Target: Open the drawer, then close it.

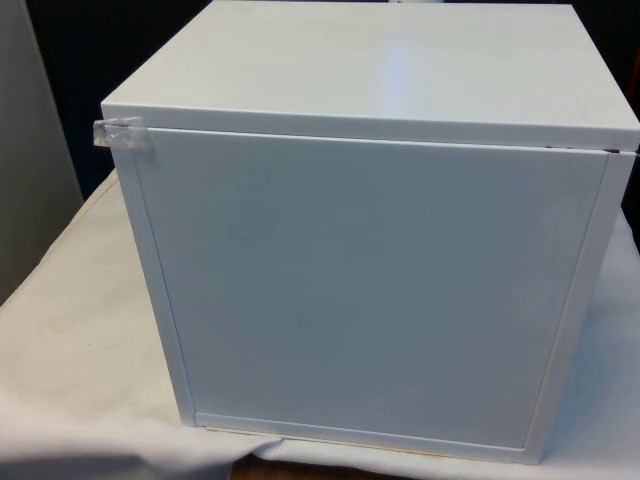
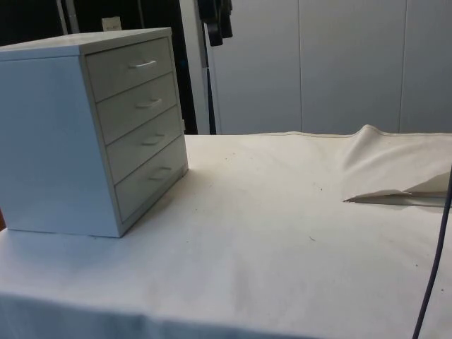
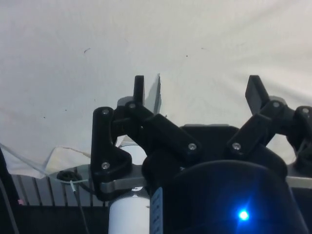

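Chest (image 2: pixel 92 127) at side view's left, four drawers all shut, handles facing open cloth (image 2: pixel 282 226). My gripper (image 3: pixel 195 90) high over cloth, fingers spread wide, holding nothing. Step: descend, line up on one handle (image 2: pixel 143 64), pinch, pull straight out — no twisting. Front view: chest (image 1: pixel 370 290) back only, drawers hidden. Which drawer — task doesn't say.

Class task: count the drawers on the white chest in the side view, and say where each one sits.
4, stacked on the chest: top drawer, second drawer, third drawer, bottom drawer. All look shut.
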Robot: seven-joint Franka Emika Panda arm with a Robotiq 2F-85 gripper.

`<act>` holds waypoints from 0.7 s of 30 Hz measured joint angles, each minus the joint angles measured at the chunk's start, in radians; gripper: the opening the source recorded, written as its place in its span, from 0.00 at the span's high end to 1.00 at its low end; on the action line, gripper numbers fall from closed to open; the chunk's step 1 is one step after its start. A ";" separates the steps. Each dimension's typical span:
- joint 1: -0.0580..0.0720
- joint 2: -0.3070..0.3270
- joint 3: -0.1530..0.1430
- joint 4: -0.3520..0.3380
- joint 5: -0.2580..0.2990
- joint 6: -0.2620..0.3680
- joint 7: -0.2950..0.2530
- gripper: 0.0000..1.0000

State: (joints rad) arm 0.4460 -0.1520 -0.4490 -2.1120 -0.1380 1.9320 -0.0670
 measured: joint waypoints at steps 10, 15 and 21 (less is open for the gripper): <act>0.000 -0.003 0.006 0.000 -0.003 0.000 -0.070 0.00; 0.000 -0.003 0.006 0.001 -0.003 0.001 -0.116 0.00; 0.000 -0.003 0.006 0.001 -0.003 0.001 -0.164 0.00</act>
State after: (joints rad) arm 0.4460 -0.1550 -0.4430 -2.1110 -0.1410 1.9330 -0.2310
